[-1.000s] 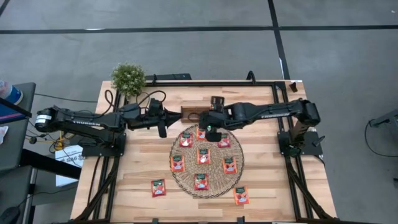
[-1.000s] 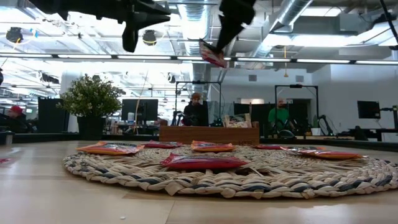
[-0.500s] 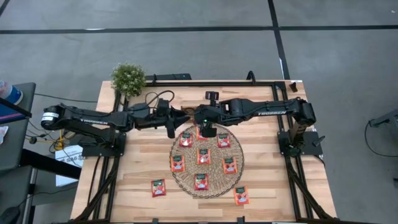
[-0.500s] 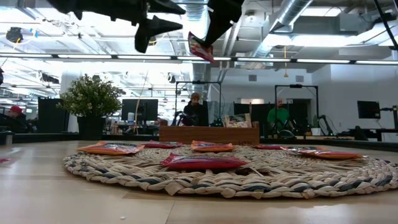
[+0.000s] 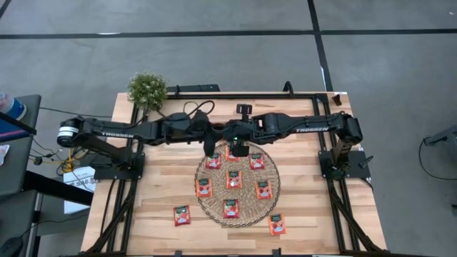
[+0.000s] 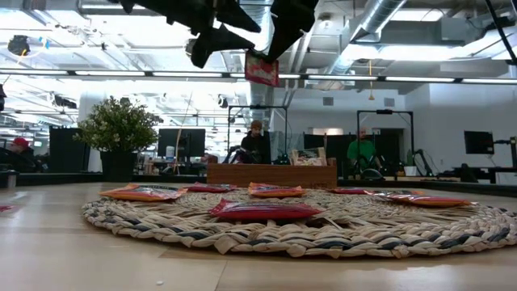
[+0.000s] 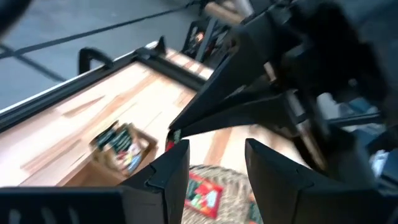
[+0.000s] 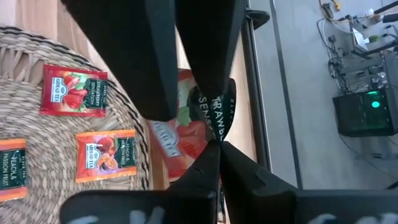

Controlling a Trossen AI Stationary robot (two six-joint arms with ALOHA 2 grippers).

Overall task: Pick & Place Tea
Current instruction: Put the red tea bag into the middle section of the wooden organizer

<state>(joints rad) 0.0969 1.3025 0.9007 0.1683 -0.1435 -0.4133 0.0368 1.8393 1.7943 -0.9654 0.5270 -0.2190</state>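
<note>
Above the woven mat's point(image 5: 214, 207) far edge, the right gripper point(image 6: 271, 61) pinches one strawberry tea sachet point(image 6: 261, 70) aloft; the left gripper point(image 7: 214, 158), fingers parted, faces it. Other sachets point(image 5: 233, 179) remain; the wooden tray point(image 6: 271, 175) awaits.

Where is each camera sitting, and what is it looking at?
High view: above, looking straight down at the table, both arms, the woven mat.
Low view: at tabletop height, looking across the mat; both end effectors above.
Left wrist view: past the open left end effector toward the right arm.
Right wrist view: the right end effector pinching a tea sachet.
Shared: high and low views both show the mat.
</note>
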